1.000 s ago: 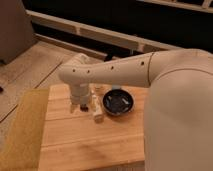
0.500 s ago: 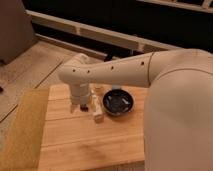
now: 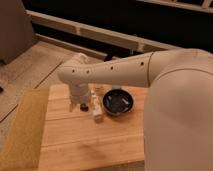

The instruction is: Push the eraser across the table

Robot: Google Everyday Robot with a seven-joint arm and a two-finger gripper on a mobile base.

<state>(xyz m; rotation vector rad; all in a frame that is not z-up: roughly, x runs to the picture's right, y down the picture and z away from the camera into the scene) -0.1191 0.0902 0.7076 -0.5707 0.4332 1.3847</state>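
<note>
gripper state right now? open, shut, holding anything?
Gripper: open or shut cannot be told. It is well above the light wooden plank table, left of the dark round bowl.

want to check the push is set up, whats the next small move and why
Probably a small move in the air above the table, no push yet. The gripper is raised at its far side, beside the small dark eraser, contact unclear; the cream block and bowl lie close alongside, so pushing sideways would likely hit them.
</note>
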